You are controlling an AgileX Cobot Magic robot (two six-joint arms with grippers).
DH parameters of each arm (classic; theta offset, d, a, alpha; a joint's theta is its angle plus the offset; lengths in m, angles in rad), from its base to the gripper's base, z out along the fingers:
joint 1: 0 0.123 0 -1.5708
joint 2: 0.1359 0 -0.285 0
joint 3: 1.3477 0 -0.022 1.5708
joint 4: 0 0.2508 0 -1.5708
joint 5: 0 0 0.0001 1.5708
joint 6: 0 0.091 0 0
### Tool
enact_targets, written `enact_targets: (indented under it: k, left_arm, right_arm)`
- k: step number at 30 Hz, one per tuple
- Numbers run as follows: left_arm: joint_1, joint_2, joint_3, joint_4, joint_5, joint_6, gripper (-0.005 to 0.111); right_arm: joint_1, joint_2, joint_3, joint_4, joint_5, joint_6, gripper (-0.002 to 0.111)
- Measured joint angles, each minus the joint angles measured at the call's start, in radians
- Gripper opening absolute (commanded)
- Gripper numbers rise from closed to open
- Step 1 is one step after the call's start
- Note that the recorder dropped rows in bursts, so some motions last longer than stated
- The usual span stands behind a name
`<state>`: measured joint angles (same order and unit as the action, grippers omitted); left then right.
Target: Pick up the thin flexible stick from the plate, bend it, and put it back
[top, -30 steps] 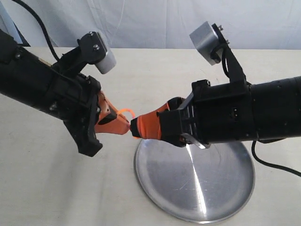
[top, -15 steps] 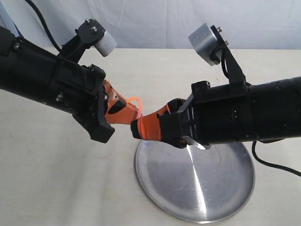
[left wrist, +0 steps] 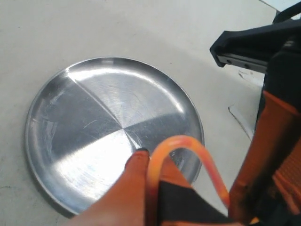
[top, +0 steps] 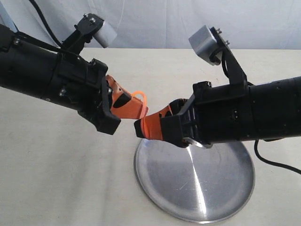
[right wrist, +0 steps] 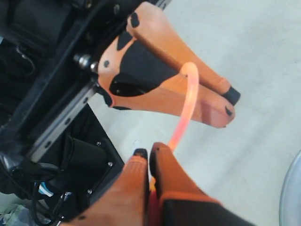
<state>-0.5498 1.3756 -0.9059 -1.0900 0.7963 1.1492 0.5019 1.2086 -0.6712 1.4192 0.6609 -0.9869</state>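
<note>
The left gripper point(top: 135, 111) was clenched on one end of the thin flexible stick point(top: 139, 95), which arched in a tight hoop in the air between the two claws. The right gripper point(top: 141, 128) pinched the other end, just beside the left's tips, and the plate point(top: 211, 188) lay below them, mostly to the right. The stick looked nearly weightless, springy and smooth, so it was probably best held near its ends between flat pads, firmly enough that it would not slip or snap back straight.
</note>
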Motion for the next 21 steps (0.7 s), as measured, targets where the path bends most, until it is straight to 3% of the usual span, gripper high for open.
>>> enact_targets:
  k: [21]
  left_arm:
    - [0.000, 0.000, 0.000, -0.095, -0.033, 0.002, 0.000]
  right_arm:
    - [0.000, 0.000, -0.002, -0.027, -0.032, -0.003, -0.001]
